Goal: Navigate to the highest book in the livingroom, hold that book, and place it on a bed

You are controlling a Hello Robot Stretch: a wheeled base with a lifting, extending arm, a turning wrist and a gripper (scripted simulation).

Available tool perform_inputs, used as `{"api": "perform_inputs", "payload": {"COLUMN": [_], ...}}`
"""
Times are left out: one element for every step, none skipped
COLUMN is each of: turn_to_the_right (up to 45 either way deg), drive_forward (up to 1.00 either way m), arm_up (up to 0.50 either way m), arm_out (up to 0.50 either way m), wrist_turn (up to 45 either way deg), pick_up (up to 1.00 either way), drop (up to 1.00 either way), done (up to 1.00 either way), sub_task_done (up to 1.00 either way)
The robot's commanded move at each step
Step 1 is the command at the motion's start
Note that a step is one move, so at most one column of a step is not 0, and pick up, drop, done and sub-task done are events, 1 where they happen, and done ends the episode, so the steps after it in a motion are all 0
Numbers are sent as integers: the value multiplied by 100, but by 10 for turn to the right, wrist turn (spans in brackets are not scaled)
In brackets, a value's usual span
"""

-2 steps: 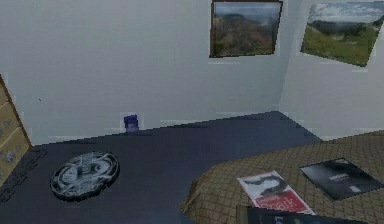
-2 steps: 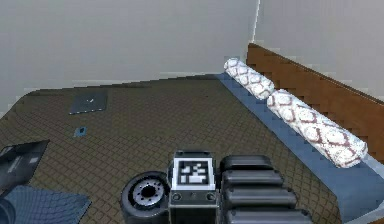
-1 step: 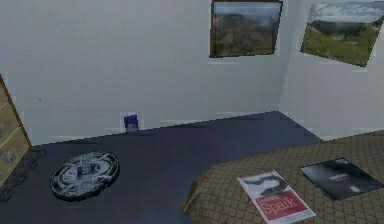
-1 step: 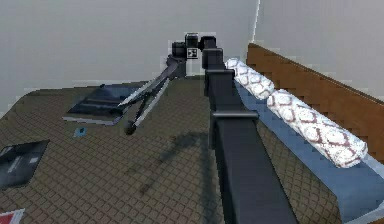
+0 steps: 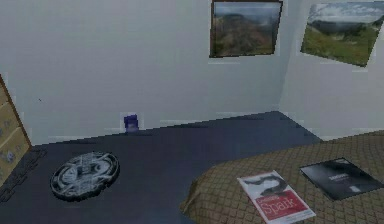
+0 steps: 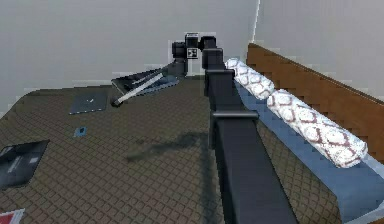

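— Start with the forward view. What is there?

— White walls with two landscapes: one picture [image 5: 245, 28] on the far wall, a second picture [image 5: 345, 30] on the wall at the view's right. Below them is a dark blue floor [image 5: 180, 150]. A small purple thing [image 5: 129, 121] stands against the far wall. A round dark disc [image 5: 85, 175] with pale markings lies at the view's left, near a wooden cabinet [image 5: 8, 135] at the edge.

— And the book?

— A book [image 5: 275, 197] with a white and red cover lies flat on the bed [image 5: 225, 185] at the lower right, on its brown patterned cover. Near it, toward the right edge, lies a dark flat item [image 5: 342, 176] (too plain to name).

— Now the arm side view.

— The arm [image 6: 240, 150] rises over the brown cover and ends at two white squares, with the gripper [image 6: 165, 76] left of them. It points toward the view's left, at or over a dark flat slab [image 6: 135, 78] lying on the bed near its far edge.

— Fingers spread or pressed together?

— I cannot tell. Nor can I tell whether it holds anything, since the slab lies on the cover right behind it.

— What else?

— A small grey-blue piece [image 6: 88, 104] lies left of the slab, and a dark panel [image 6: 20, 160] at the left edge. Two patterned pillows [image 6: 315, 128] lie along a wooden headboard [image 6: 300, 80] at the right.
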Motion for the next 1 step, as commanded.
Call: {"api": "perform_inputs", "payload": {"turn_to_the_right": [0], "drive_forward": [0], "arm_up": [0], "arm_out": [0], "wrist_turn": [450], "pick_up": [0], "drop": [0], "done": [0], "sub_task_done": [0]}}
